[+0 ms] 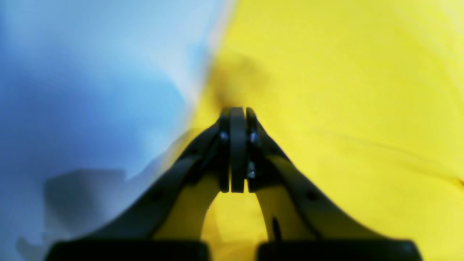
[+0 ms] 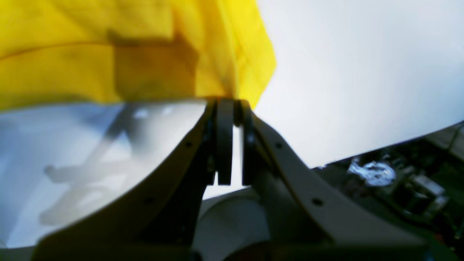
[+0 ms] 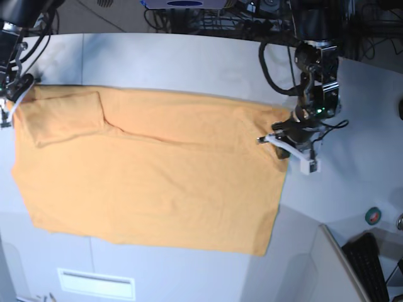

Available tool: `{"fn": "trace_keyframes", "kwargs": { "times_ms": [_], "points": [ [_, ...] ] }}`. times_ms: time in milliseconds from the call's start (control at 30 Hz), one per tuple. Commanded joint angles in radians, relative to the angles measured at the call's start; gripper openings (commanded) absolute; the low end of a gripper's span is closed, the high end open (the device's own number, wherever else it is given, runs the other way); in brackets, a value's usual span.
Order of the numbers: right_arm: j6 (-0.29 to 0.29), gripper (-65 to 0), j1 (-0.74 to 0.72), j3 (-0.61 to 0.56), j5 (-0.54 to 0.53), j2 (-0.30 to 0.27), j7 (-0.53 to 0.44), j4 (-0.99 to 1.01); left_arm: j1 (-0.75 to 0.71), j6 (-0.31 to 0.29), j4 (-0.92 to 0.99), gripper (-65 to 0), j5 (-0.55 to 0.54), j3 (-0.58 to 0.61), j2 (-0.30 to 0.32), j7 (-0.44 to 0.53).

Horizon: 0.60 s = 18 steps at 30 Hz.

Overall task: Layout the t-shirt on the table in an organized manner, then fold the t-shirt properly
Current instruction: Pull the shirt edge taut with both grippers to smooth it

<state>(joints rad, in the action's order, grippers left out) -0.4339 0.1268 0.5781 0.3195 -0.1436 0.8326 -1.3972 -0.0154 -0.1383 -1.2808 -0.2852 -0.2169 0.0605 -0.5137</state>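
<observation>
The t-shirt [image 3: 151, 170] lies spread on the table [image 3: 352, 182], the right gripper clamped on one corner, a keyboard [image 3: 371, 267] nearby.

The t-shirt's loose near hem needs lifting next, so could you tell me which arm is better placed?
Probably the left: the left gripper is empty and the right gripper pinches the t-shirt at a far corner.

The t-shirt [image 3: 151, 182] is soft, matt orange cloth, mostly smooth with faint creases and a doubled layer at the upper left of the base view. The table [image 3: 189, 63] beneath is smooth, matt white. Both grippers' fingers [image 1: 237, 145] look like dark, matt plastic with small shiny metal screws.
</observation>
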Motion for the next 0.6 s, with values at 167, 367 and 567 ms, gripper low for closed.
{"fn": "trace_keyframes", "kwargs": {
  "times_ms": [167, 367, 567],
  "points": [
    [0.005, -60.5, -0.029, 0.006, 0.005, 0.000, -0.008, -0.015, 0.071, 0.133, 0.221, -65.0, -0.003, 0.093, -0.009, 0.079],
    [0.002, -38.4, -0.029, 0.004, 0.005, -0.044, -0.008, 0.066, 0.085, 0.154, 0.375, -65.0, -0.006, 0.118, 0.071, 0.208],
    [0.008, -37.8, -0.046, 0.006, 0.011, -0.113, -0.023, 0.174, 0.070, 0.154, 0.324, -65.0, -0.012, 0.116, 0.098, 0.206]
  ]
}}
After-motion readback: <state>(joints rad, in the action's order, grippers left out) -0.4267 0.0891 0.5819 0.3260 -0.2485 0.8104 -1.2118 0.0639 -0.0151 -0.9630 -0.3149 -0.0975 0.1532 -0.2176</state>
